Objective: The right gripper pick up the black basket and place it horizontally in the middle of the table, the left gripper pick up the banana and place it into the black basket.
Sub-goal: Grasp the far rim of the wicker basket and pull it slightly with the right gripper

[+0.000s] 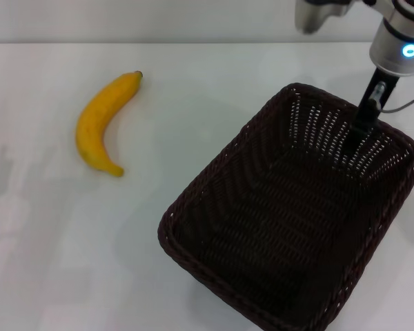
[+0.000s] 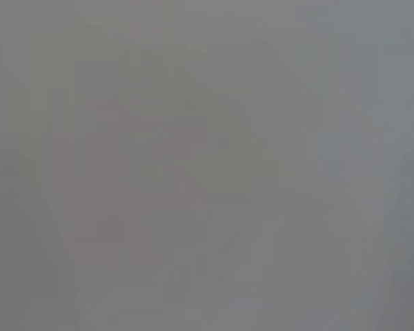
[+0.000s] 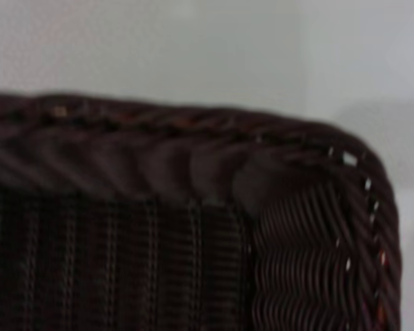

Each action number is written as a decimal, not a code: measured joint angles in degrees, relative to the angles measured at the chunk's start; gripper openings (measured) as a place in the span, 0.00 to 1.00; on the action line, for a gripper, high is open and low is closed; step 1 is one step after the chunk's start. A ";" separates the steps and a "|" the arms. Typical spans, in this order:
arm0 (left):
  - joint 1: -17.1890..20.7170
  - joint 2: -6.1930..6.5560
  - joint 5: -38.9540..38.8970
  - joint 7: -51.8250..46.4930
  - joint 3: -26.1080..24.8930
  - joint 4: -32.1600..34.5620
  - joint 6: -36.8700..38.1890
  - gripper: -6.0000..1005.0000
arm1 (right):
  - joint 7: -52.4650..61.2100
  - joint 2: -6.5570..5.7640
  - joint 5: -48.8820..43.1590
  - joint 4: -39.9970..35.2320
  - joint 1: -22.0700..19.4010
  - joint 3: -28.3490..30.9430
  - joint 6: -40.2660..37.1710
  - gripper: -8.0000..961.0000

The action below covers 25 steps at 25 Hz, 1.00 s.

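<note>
White bench fills most of my head view, and I read it from left to right. On the left lies the banana, yellow-orange and curved, its dark stem tip pointing away from the robot. It sits flat on the bench by itself, well apart from everything else, so I judge it is waiting for the second half of the job.

My left gripper does not appear in the head view, and its wrist camera shows only a flat grey blur, so I take that arm to be parked off to the side. I cannot tell how its fingers stand.

On the right sits the black basket, a large woven wicker box with a braided rim. It rests on the bench at a diagonal, one corner toward the banana, and runs off the lower right of the view. It is empty. It is neither central nor square to the bench, so the first step looks not yet done.

At the far right, the right gripper hangs from the arm with the blue ring, reaching down at the basket's far rim. The right wrist view looks closely at a rim corner. I judge it is there to take the rim, but I cannot tell whether its fingers are spread or closed on it.
</note>
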 joint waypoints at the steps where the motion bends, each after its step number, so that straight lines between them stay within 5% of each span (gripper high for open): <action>1: 0.17 -0.02 0.01 -0.01 0.00 0.00 -0.47 0.70 | -0.28 0.04 0.01 0.00 -0.22 -1.06 0.05 0.81; 14: 1.28 0.32 0.01 0.19 -0.15 2.25 -5.16 0.70 | 6.98 0.32 0.36 -0.32 -0.09 -1.83 -0.43 0.23; 25: 2.30 1.10 -2.97 -0.95 -0.52 8.02 -5.05 0.70 | 24.68 -1.23 0.08 -9.28 -3.14 9.56 3.53 0.22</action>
